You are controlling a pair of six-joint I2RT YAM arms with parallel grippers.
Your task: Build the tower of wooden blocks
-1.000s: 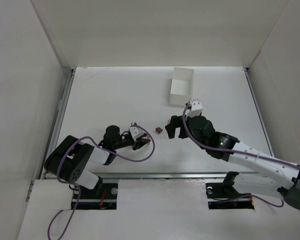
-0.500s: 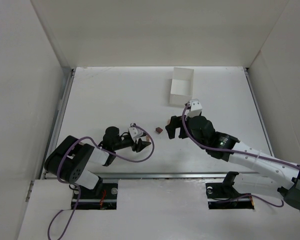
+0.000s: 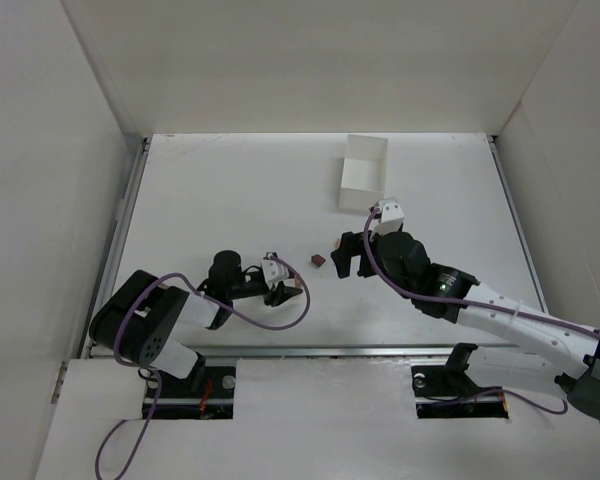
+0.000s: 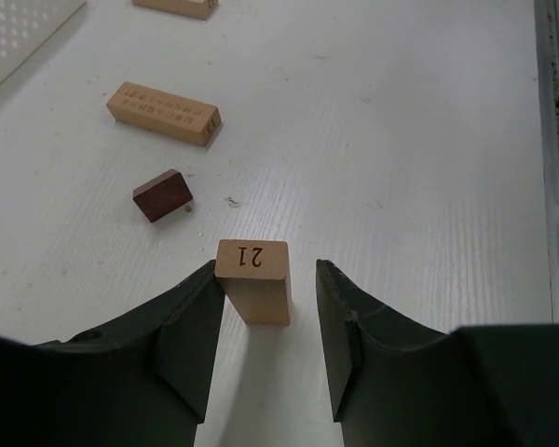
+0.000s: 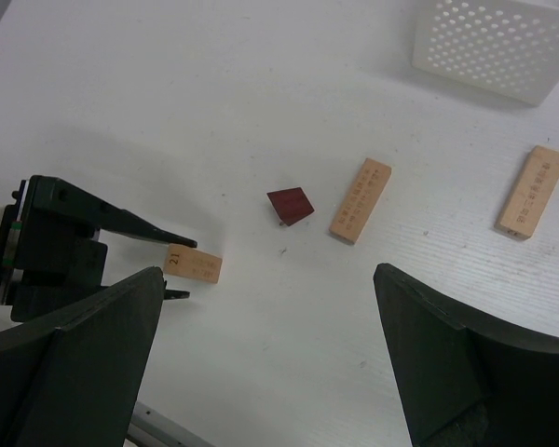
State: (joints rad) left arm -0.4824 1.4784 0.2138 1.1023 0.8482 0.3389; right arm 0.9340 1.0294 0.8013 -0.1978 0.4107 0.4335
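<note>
Left gripper point(image 4: 265, 270) is part-spread around tan block "21" point(image 4: 252, 281) — the block stands upright on the table point(image 4: 401, 140), touching one finger with a gap at the other, not clamped. Right gripper point(image 5: 265, 273) is spread wide and holds nothing — dark block point(image 5: 290, 205) and a second tan block point(image 5: 361, 200) lie on the table ahead of its fingertips.

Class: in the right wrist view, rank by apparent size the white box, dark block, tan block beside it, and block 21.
1. white box, though cropped by the frame.
2. tan block.
3. block 21 and dark block: too alike to rank.
</note>
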